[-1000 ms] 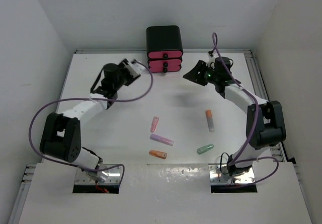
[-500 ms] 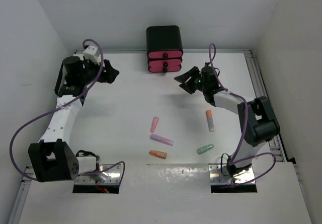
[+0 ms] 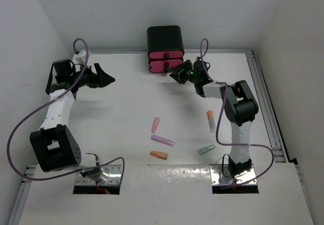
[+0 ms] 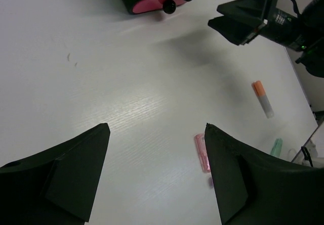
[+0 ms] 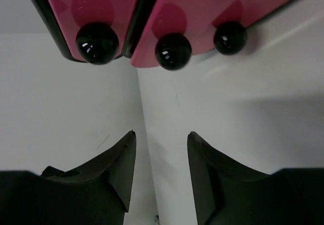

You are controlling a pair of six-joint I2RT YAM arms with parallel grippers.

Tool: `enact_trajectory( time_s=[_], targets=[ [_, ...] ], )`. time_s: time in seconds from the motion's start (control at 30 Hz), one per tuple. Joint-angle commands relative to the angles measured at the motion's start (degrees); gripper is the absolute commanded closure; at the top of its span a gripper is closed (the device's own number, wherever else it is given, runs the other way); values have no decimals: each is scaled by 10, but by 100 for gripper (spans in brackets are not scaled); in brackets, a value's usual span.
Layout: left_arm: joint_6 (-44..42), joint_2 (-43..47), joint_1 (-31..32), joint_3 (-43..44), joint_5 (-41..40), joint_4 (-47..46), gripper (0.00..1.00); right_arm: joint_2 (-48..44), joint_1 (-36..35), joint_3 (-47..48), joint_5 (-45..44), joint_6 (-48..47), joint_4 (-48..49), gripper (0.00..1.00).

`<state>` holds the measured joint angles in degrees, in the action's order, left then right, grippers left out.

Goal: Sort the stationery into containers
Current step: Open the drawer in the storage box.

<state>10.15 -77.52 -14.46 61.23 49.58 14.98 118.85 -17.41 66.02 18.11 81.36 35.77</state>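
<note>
Broadly, a white table point(image 3: 126, 98) fills the scene, walled in by pale panels. The left arm point(image 3: 55, 108) rises along the table's left edge and bends toward the middle. The right arm point(image 3: 238, 108) stretches from its base toward the far centre.

A black box point(image 3: 164, 38) with rounded corners stands at the far edge, near the middle. Three pink drawers are stacked in its front, an upper drawer, a middle drawer and a lower drawer point(image 3: 164, 65), each with a small dark knob point(image 5: 173, 50).

The left gripper point(image 4: 157, 129) hangs over bare table at the far left, well apart from the box. Its jaws are spread wide and nothing lies between them. The right gripper point(image 5: 161, 136) sits just in front of the drawers, pointing at the knobs. Its jaws are parted too, and they hold nothing and touch no knob.

Five small sticks lie loose on the near half of the table, none of them in a drawer. The purple stick point(image 3: 162, 140) lies at the centre, with the pink stick point(image 3: 155, 125) just beyond it and the orange stick point(image 3: 159, 154) just nearer. To the right, the orange-and-white stick point(image 3: 210, 120) lies beside the right arm. The green stick point(image 3: 206, 149) rests nearer than that one.
</note>
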Motion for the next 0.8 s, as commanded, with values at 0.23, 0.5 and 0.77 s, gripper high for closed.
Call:
enact_trajectory(
  time_s=[0.23,0.5,0.77],
  targets=[
    [-90,-42,-43,71,73,118,18,101,-18,134,23,8,97,45],
    [-91,-63,-45,77,74,102,17,114,-16,123,25,0,86,44],
    [-99,-77,-55,91,80,115,18,137,-15,145,17,-17,75,48]
  ],
)
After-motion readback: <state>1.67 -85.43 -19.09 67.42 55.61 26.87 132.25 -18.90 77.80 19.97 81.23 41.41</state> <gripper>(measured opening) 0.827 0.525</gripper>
